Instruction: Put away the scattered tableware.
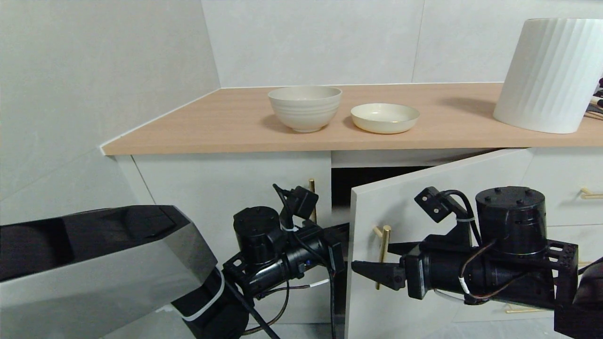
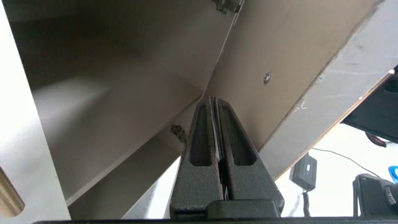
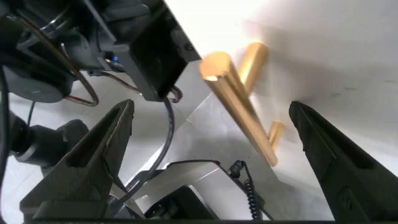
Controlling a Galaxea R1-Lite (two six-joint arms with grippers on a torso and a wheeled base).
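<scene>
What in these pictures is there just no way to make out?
- Head view: the dark cupboard interior, screened by the half-open white cabinet door.
- Head view: the bottom of the beige ribbed bowl, hidden by its own near wall.
- Head view: small items behind the white fluted container, cut off by the right edge.

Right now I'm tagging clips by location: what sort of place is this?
Likely a kitchen: a wooden countertop against tiled walls, a bowl and a shallow dish on it, and white cabinets below with brass handles, one door ajar.
</scene>
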